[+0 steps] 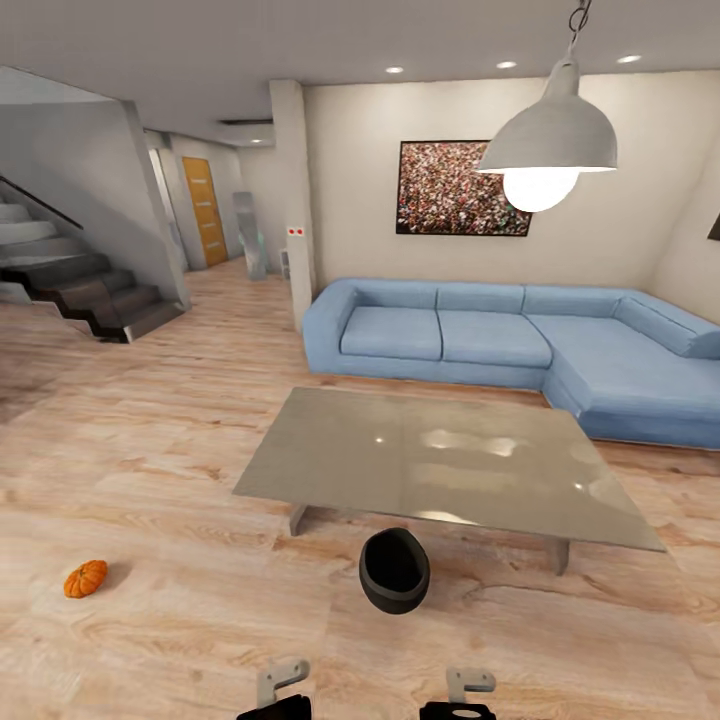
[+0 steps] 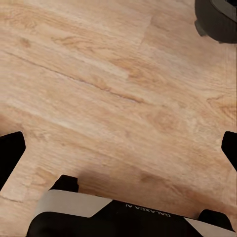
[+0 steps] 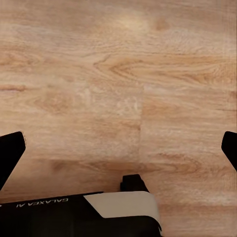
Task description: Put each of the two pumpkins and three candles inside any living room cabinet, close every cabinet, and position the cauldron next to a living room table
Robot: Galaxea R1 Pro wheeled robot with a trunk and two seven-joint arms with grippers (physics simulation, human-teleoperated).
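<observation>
From the head view I see the living room's plank floor [image 1: 150,470] with a low grey table [image 1: 440,465] in front of me; I will call its top the worktop. The black cauldron [image 1: 394,570] stands on the floor just beside the worktop's near edge, close to its middle. One pumpkin [image 1: 85,578] lies on the floor well apart from the table, off toward my left. Behind the table runs a blue corner sofa [image 1: 520,345], a picture [image 1: 462,188] hangs on the wall above it, and a grey lamp [image 1: 548,140] hangs lit from the ceiling. Stairs [image 1: 70,285] rise at the far left, and an orange door [image 1: 205,212] shows down the hallway. At the bottom edge I see small parts of both my arms.

In the left wrist view, the left gripper [image 2: 122,148] points at bare floor. Its two dark fingers [image 2: 10,157] sit at opposite edges of the picture, spread wide apart with nothing between them. A dark rounded shape at one corner is the cauldron [image 2: 219,19]. On the wrist housing I read "GALAXEA AI", upside down.

In the right wrist view, the right gripper [image 3: 122,148] also looks at bare planks, its fingers [image 3: 10,153] spread wide and holding nothing. The housing carries the same "GALAXEA AI" lettering, inverted.
</observation>
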